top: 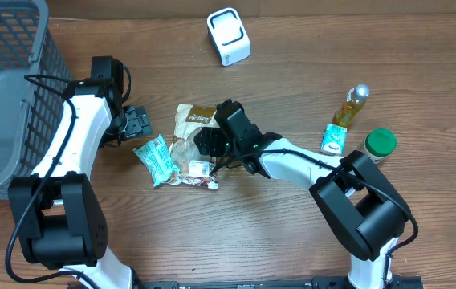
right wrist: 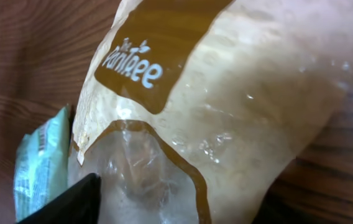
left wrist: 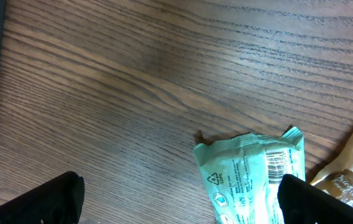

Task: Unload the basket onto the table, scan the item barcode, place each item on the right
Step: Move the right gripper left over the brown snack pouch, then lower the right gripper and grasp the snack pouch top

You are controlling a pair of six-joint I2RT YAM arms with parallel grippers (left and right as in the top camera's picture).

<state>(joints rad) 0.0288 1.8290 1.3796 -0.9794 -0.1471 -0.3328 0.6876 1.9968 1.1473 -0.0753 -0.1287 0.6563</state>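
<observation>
Overhead: right gripper (top: 202,143) sits on the tan Pantree bag (top: 189,116); spread left gripper (top: 138,123) hovers left of it, green packet (top: 154,159) just beside its lower-left edge.
Left wrist: fingers (left wrist: 40,202) wide apart, packet barcode up.
Right wrist: fingers (right wrist: 71,202) flank the bag; grip unclear.

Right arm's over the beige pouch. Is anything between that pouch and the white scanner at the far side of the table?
Nothing visible. Only bare table lies between the pouch and the scanner. The green packet lies beside the pouch on the left arm's side, and the yellow bottle stands well off to the right, both clear of that path.
</observation>
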